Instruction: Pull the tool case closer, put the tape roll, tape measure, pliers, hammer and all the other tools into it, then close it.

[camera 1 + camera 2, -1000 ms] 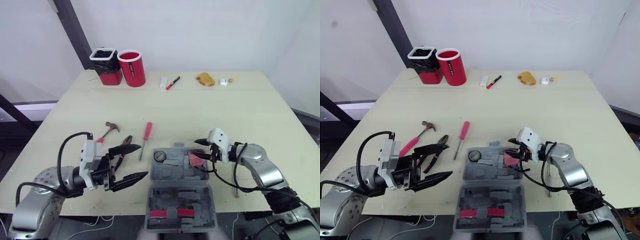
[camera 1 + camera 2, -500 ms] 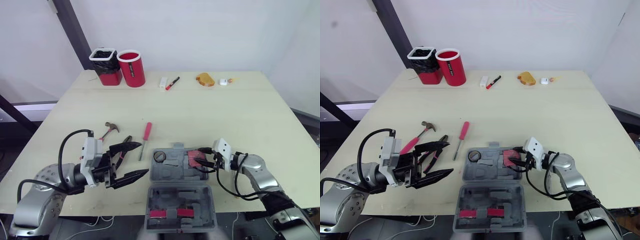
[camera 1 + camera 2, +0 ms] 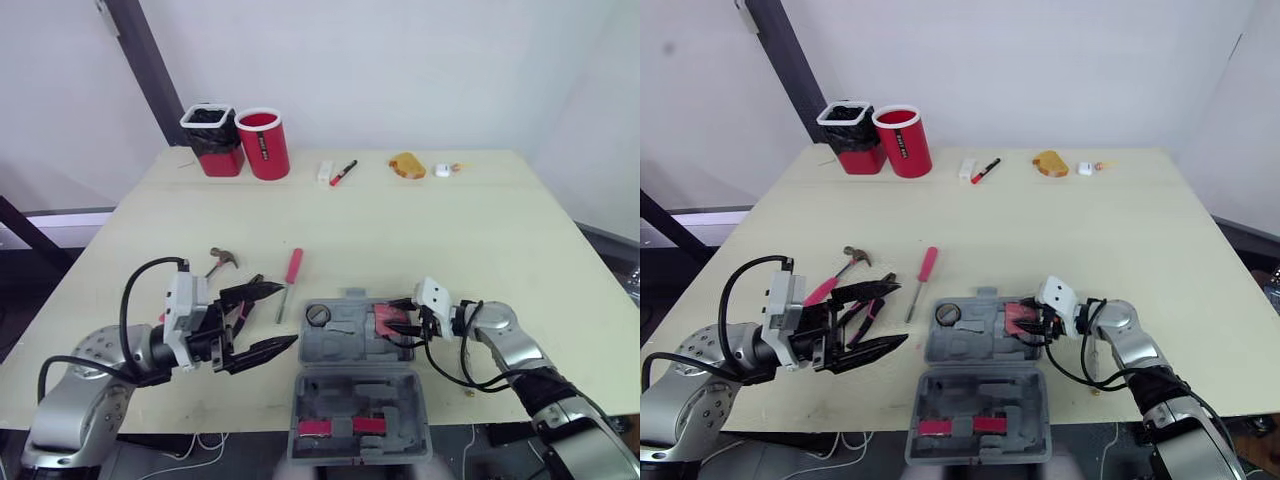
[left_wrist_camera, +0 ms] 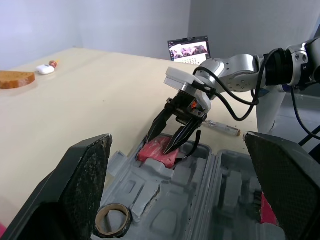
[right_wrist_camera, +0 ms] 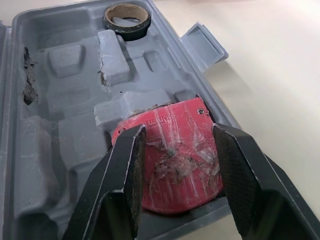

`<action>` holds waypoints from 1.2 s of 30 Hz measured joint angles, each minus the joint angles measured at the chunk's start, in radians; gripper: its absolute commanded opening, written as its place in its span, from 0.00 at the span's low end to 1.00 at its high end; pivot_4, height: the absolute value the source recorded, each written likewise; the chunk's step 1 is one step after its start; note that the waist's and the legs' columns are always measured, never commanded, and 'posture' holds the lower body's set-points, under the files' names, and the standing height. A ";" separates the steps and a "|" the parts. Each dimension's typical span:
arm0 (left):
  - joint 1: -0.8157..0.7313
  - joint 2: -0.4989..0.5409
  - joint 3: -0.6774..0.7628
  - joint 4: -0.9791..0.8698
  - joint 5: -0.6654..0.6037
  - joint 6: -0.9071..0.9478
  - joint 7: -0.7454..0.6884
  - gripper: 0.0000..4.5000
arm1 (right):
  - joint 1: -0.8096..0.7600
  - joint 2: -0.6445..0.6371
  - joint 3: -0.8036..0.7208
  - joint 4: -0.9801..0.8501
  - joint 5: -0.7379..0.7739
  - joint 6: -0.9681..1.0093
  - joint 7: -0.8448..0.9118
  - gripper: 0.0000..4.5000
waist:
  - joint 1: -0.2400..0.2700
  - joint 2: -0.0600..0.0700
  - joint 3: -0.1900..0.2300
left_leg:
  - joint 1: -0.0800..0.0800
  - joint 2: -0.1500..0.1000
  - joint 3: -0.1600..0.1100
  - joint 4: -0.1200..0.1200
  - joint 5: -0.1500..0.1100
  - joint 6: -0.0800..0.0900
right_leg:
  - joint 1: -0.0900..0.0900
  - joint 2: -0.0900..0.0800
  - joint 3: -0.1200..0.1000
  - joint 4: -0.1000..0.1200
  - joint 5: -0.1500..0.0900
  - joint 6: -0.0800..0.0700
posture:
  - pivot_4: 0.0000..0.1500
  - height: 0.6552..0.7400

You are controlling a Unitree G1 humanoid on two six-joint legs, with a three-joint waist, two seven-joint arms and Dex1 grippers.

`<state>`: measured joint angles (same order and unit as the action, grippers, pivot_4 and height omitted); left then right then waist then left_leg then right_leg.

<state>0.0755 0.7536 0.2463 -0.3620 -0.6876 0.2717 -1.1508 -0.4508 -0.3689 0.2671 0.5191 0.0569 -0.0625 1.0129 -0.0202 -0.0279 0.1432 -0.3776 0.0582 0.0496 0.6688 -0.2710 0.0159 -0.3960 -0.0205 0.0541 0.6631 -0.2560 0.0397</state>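
The grey tool case (image 3: 345, 342) lies open near the table's front edge. A tape roll (image 3: 318, 314) sits in its far left pocket. The red tape measure (image 5: 170, 162) rests in a pocket at the case's far right, and my right gripper (image 3: 394, 320) is shut on it, one finger on each side. My left gripper (image 3: 289, 317) stands open just left of the case, above the table. The pliers (image 3: 240, 312) lie partly hidden behind it. Farther back lie the hammer (image 3: 216, 260) and a red-handled screwdriver (image 3: 291, 274).
A small screwdriver (image 4: 220, 128) lies on the table right of the case. At the back edge stand a black-lined bin (image 3: 211, 139) and a red cup (image 3: 263, 143), with a marker (image 3: 343, 171), a bread slice (image 3: 407, 164) and a small white object (image 3: 441, 170).
My right gripper has come down and towards me with the tape measure, from above the case's right rim into its pocket. The left gripper has barely moved.
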 measured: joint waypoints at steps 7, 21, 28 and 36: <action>0.001 -0.003 -0.013 0.000 0.000 0.015 0.035 1.00 | 0.022 0.022 -0.024 -0.023 0.012 -0.001 -0.031 0.49 | 0.000 -0.001 -0.003 | 0.000 0.000 0.000 0.000 0.000 0.000 | 0.000 0.000 0.000 0.000 0.000 0.000 | 1.00 1.00; 0.129 -0.077 0.083 0.066 -0.001 -0.011 0.102 1.00 | 0.283 -0.037 -0.228 -0.414 0.151 0.015 -0.140 0.49 | 0.008 0.007 0.004 | -0.018 0.000 0.001 0.000 0.000 0.000 | -0.016 -0.001 0.000 -0.001 0.002 0.003 | 1.00 1.00; 0.177 -0.122 0.147 0.162 0.045 -0.093 0.118 1.00 | 0.462 -0.089 -0.381 -0.508 0.215 0.031 -0.212 0.49 | 0.007 0.007 0.005 | -0.018 0.000 0.001 0.001 0.000 0.000 | -0.016 -0.001 0.000 -0.001 0.000 0.001 | 1.00 1.00; 0.269 -0.159 0.254 0.316 0.104 -0.190 0.159 1.00 | 0.736 -0.126 -0.638 -0.517 0.311 0.004 -0.235 0.76 | 0.006 0.007 0.005 | -0.017 0.000 0.001 0.000 0.000 0.000 | -0.016 -0.001 0.001 -0.001 0.000 0.000 | 1.00 1.00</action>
<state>0.3441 0.5950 0.5006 -0.0456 -0.5840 0.0816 -0.9914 0.2851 -0.4949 -0.3707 0.0023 0.3674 -0.0582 0.7784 -0.0147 -0.0211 0.1482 -0.3949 0.0578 0.0510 0.6691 -0.2711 0.0159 -0.4122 -0.0213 0.0551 0.6623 -0.2563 0.0401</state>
